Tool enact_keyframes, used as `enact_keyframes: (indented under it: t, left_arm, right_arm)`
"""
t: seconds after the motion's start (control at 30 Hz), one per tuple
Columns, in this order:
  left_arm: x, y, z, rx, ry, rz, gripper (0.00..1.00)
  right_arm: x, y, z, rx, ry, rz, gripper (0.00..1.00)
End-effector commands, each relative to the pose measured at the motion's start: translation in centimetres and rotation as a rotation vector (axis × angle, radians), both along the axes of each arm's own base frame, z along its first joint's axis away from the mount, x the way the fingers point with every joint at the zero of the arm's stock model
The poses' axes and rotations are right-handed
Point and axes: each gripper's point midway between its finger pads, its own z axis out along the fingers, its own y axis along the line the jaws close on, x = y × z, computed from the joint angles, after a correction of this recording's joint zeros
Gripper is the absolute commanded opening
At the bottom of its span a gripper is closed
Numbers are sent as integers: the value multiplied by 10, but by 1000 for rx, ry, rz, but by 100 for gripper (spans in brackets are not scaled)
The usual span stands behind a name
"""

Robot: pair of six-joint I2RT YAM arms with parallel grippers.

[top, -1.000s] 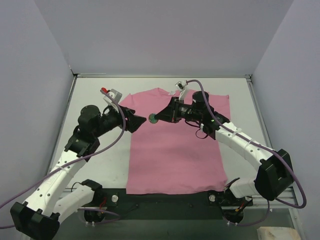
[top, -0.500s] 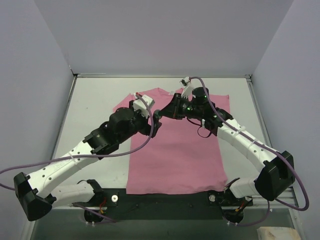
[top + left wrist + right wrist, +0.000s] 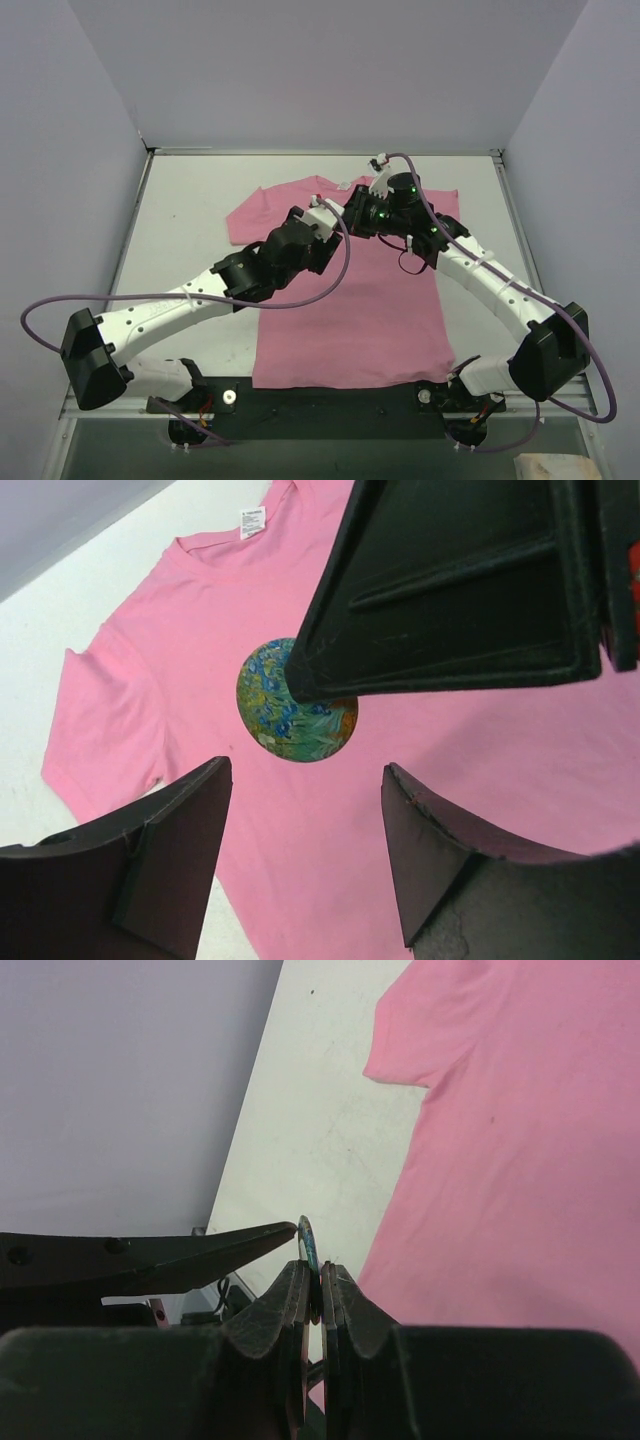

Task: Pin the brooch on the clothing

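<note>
Since the earlier frame, the left arm has swung in from the left side across the T-shirt (image 3: 350, 310). Its hand now sits directly against the right hand near the collar, and the right hand has drawn back slightly toward the neckline.

1. Right hand (image 3: 318, 1285): the jaws are clamped flat on the brooch (image 3: 283, 723) and grip its upper right part. In the right wrist view the disc appears edge-on between the two fingers.
2. Brooch: a round disc with a blue, green and yellow painted face. It is held in the air above the chest of the T-shirt and does not lie on the fabric.
3. Left hand (image 3: 305, 772): the jaws stand wide and hold nothing. The two fingers sit below the brooch, one on each side. In the right wrist view, one left fingertip (image 3: 285, 1228) reaches the rim of the disc. I cannot tell whether it touches.
4. T-shirt: pink, spread flat on the white table (image 3: 190, 220) with the collar at the far side. The white neck label (image 3: 253, 522) is visible inside the collar.
</note>
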Motion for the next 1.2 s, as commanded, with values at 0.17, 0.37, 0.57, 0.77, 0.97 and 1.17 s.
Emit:
enact_keyframes:
  t: [0.17,0.37,0.57,0.77,0.97,1.17]
  left_arm:
    - [19,-13,41,-75,-114,42,69]
    - [26,-21,29,-28,-114,32,67]
    - [33,-24,16,9,-106,55,52]
    - [39,-19,17,6,-125,106,6]
    - [41,-16,13,13,-120,129,0]
    - [37,-9,14,7,-116,137,0]
  right_arm:
    - [8,2,15,31,-1,-13,0]
    - [8,5,12,34,16,-5,0]
    - [7,6,14,40,17,5,0]
    - [6,8,8,42,42,18,0]
    - [2,14,11,67,37,62,6]
    - [1,10,20,99,3,69,33]
